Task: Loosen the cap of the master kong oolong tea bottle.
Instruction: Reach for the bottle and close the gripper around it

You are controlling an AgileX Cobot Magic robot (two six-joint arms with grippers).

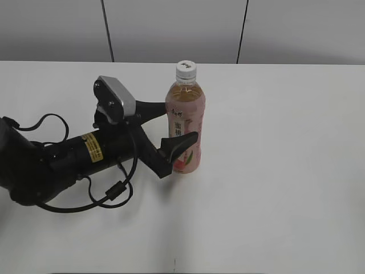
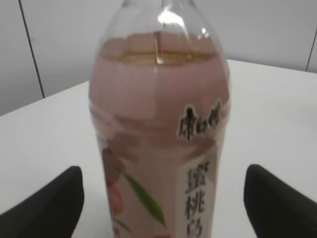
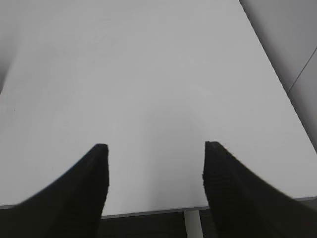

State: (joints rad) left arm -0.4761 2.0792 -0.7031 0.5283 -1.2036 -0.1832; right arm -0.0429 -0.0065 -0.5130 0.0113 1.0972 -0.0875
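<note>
- Left gripper (image 1: 181,127) reaches in low from the left of the table, its two black fingers spread wide with the master kong oolong tea bottle (image 1: 186,127) standing between them.
- One finger passes behind the bottle on the far side, and the other juts forward at the near side, level with the lower label; whether either pad touches the plastic cannot be told.
- From the left wrist view, both fingertips (image 2: 49,203) sit apart from the bottle (image 2: 158,139), with white table visible in the gap on each side.
- Upright on the white table (image 1: 285,171), the bottle stands near the middle and toward the far edge, showing pale amber tea above its pink label.
- On top sits the cap (image 1: 186,69), small and white, with nothing touching it.
- Behind the fingers, the left arm (image 1: 74,157) lies low over the table with a silver wrist camera (image 1: 117,98) and a looping black cable (image 1: 108,197).
- Right gripper (image 3: 154,163) appears only in its own wrist view, jaws parted wide over bare table (image 3: 148,74) near an edge, holding nothing.
</note>
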